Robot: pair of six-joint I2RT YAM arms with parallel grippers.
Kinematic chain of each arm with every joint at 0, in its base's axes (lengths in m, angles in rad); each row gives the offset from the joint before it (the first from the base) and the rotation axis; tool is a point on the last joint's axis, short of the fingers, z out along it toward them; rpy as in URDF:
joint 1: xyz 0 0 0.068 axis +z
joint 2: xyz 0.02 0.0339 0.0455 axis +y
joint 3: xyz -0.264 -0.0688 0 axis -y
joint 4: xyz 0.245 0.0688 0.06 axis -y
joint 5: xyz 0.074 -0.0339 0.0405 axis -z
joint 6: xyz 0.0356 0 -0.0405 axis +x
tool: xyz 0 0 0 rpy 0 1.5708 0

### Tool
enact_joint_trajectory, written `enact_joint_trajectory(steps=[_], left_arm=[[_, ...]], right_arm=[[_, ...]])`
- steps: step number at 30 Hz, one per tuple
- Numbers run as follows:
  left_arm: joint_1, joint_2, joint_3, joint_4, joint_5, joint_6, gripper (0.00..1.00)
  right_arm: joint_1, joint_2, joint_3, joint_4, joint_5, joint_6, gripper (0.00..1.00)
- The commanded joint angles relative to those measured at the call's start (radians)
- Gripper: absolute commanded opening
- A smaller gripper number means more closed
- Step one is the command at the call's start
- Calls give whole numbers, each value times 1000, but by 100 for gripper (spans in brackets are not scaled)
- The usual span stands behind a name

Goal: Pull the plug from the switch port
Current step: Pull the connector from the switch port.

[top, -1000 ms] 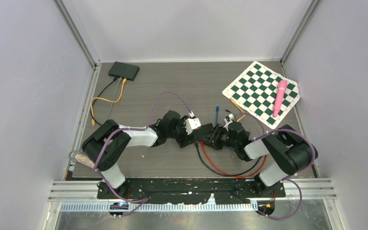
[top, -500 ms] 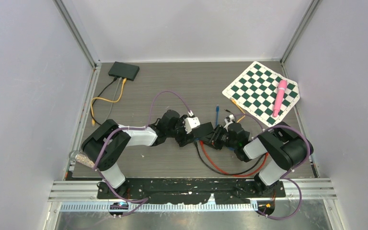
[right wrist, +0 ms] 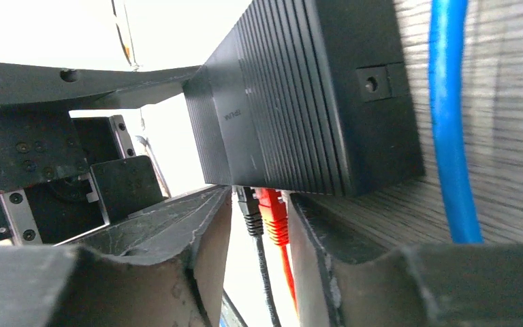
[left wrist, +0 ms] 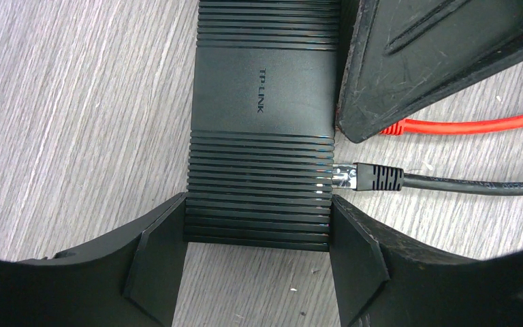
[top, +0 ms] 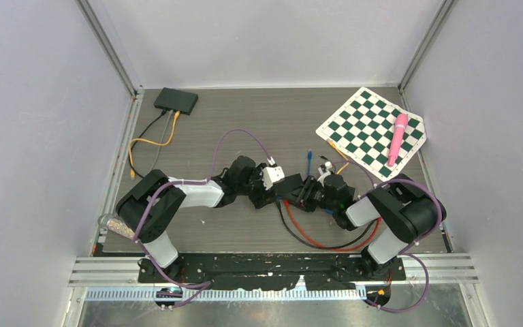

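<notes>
A black TP-LINK switch (left wrist: 262, 88) lies on the table between the arms, also seen from above (top: 291, 184). My left gripper (left wrist: 259, 231) is shut on its near end, one finger on each side. A black plug (left wrist: 374, 177) and a red plug (left wrist: 395, 128) sit in ports on its side. My right gripper (right wrist: 260, 225) is open, its fingers standing close on either side of the black plug (right wrist: 248, 208) and the red plug (right wrist: 272, 214). One right finger (left wrist: 436, 54) covers most of the red plug from above.
A blue cable (right wrist: 453, 136) lies beside the switch. Red (top: 306, 235) and black (top: 327, 245) cables loop toward the right arm's base. A second black switch (top: 176, 101) with cables sits back left. A chessboard (top: 361, 119) with a pink object (top: 398, 138) lies back right.
My right gripper has edged left, closer to the switch's port side. The left gripper and the switch have stayed in place.
</notes>
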Motion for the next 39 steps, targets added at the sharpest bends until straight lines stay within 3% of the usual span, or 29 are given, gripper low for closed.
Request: enact_joint_trajectory(steps=[1, 6, 20, 33, 37, 39], left_arm=[[-6, 41, 11, -81, 32, 6, 52], [-2, 45, 19, -93, 79, 5, 51], [39, 49, 51, -173, 177, 8, 48], [39, 60, 43, -159, 143, -5, 48], [39, 48, 26, -125, 110, -15, 48], [38, 44, 20, -108, 86, -21, 48]], right_arm=[[9, 30, -4, -72, 59, -38, 46], [26, 83, 14, -80, 84, -45, 46], [28, 133, -69, 105, 63, 3, 46], [29, 127, -48, 100, 61, 18, 28], [29, 115, -52, 100, 45, 4, 30], [29, 108, -54, 104, 29, -8, 37]])
